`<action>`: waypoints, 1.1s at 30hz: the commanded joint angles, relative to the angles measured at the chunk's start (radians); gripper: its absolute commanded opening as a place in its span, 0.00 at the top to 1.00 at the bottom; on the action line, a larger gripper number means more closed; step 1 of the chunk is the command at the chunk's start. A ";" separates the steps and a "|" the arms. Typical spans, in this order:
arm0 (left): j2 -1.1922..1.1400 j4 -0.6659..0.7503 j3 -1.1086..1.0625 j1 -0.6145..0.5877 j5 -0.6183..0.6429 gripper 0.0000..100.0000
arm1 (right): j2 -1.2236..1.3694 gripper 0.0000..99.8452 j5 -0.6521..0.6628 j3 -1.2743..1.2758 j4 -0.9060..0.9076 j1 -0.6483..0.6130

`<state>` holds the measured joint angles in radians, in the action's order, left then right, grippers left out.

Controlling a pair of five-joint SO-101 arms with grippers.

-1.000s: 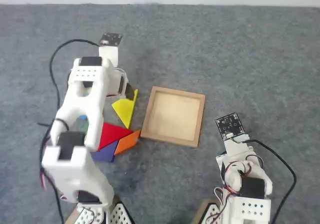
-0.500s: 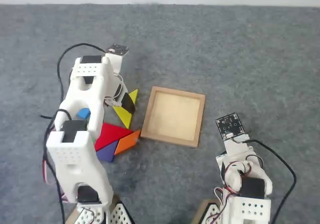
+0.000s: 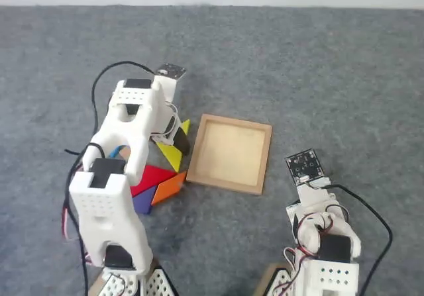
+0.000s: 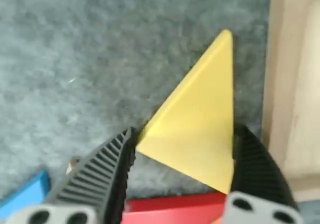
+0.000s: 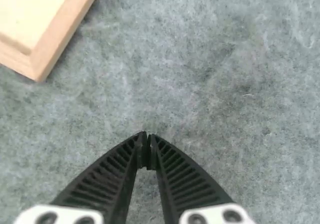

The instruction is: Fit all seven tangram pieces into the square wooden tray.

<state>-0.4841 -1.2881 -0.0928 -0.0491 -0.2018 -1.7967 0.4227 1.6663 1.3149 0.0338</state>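
Bench: grey felt-like cover, with a pale wall strip along the top of the frame.
Tray: square and wooden, at centre frame, with nothing seated in it yet.
Left arm: it stands at left of frame, its jaws closed onto the yellow triangle, which lies just left of the tray rim.
Loose pieces: red piece, orange piece and dark blue piece, bunched at the tray's lower-left corner.
Right jaws: shut, holding nothing, over bare bench at lower right.
Risk: I judge the edge pinch could slip, or a corner could snag the rim.
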 commanded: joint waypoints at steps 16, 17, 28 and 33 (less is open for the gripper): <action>0.021 0.032 -0.030 -0.048 0.057 0.78 | -0.016 0.99 0.008 0.017 0.001 -0.004; 0.023 0.034 -0.028 -0.057 0.057 0.79 | -0.016 0.99 0.008 0.017 0.001 -0.004; 0.081 0.031 -0.038 -0.057 0.038 0.79 | -0.016 0.99 0.008 0.017 0.001 -0.004; 0.195 0.037 -0.111 -0.046 0.041 0.82 | -0.016 0.99 0.008 0.017 0.001 -0.004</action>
<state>-0.3751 -1.2697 -0.1527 -0.0936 -0.1573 -1.7967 0.4227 1.6663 1.3149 0.0338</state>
